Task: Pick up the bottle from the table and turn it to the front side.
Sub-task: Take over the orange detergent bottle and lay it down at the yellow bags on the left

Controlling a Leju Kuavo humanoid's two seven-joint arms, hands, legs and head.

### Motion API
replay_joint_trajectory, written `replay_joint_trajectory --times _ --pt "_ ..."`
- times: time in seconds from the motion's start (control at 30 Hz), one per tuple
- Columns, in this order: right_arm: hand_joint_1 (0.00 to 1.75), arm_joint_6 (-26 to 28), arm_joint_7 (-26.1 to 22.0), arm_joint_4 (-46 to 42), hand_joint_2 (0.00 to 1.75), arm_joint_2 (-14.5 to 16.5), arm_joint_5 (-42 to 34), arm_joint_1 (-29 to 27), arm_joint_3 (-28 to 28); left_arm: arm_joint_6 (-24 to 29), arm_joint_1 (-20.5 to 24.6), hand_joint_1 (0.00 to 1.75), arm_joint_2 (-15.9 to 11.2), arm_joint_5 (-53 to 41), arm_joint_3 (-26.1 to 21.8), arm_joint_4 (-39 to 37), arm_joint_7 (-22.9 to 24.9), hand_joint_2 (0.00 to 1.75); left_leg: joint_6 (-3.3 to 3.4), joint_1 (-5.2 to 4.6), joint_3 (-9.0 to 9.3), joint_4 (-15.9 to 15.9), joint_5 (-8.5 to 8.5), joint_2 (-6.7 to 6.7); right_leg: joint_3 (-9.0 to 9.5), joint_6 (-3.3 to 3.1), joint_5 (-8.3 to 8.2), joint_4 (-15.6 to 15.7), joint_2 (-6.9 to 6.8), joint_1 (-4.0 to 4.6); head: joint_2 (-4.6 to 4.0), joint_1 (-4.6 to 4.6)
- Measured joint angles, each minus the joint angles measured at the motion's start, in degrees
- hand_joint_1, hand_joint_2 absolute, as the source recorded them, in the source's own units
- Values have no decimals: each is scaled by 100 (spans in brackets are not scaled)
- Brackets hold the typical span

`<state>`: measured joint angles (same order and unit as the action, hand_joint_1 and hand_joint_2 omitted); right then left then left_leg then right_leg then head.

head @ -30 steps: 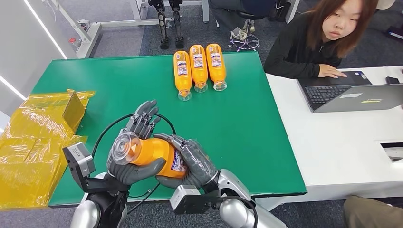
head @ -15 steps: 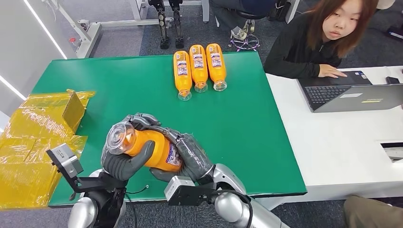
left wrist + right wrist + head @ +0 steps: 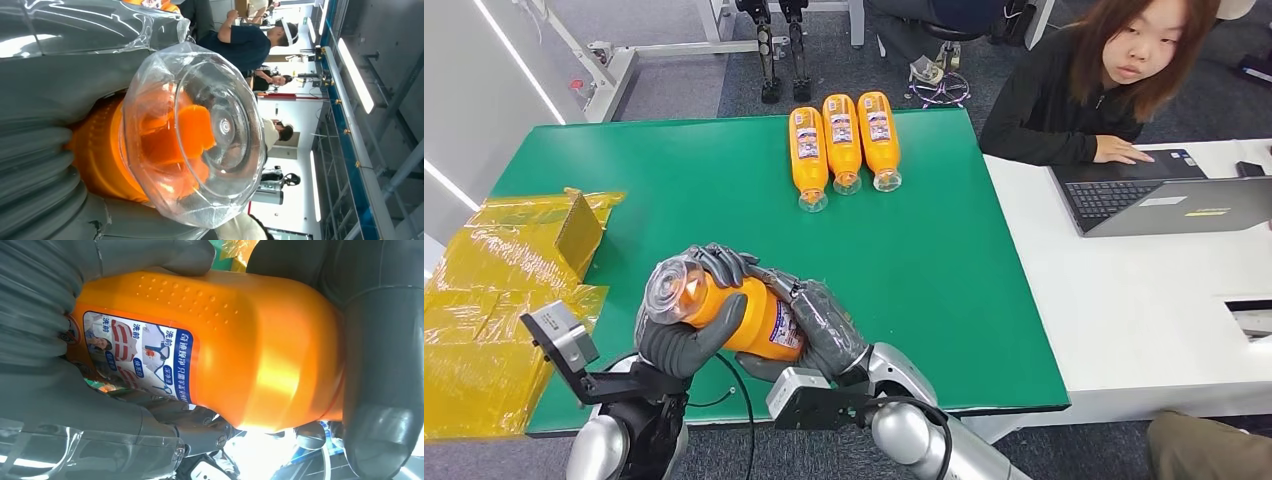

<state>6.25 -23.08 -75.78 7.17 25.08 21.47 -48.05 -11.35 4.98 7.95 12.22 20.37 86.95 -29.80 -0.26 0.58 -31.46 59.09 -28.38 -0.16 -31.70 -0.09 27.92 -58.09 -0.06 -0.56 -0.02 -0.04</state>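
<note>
While both our left hand (image 3: 686,340) and right hand (image 3: 819,330) grip the bottle (image 3: 744,315), we judge its smooth, rigid body slippery; hold mid-body.

open green table (image 3: 924,250) ahead | far edge: three bottles (image 3: 842,145) | left: yellow bags (image 3: 494,300)

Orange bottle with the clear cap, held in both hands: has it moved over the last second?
Yes. The orange bottle with the clear cap has shifted slightly away from the table's near edge, toward the yellow plastic wrapping, its cap end raised, judged against the green table.
</note>
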Motion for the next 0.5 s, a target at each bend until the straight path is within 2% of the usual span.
replay_joint_trajectory --times 0.03,0.33,0.47,0.5 --pt "3 -2 -8 1 175 4 2 -9 8 2 3 175 2 -5 0 0 7 175 0 0 0 0 0 0 0 0 0 0 0 0 0 0" --pt "0 49 -96 3 175 45 11 -102 54 59 21 175 10 -93 -9 0 130 175 0 0 0 0 0 0 -1 0 0 0 0 0 1 0" --pt "0 72 -110 14 0 80 -2 -131 73 107 29 175 41 -131 -40 -1 176 175 0 0 0 0 0 0 0 0 0 -1 0 0 -1 0" --pt "0 78 -117 18 0 92 -16 -139 81 126 29 175 51 -143 -56 -1 184 175 0 0 0 0 0 0 0 0 0 -1 0 0 -1 0"
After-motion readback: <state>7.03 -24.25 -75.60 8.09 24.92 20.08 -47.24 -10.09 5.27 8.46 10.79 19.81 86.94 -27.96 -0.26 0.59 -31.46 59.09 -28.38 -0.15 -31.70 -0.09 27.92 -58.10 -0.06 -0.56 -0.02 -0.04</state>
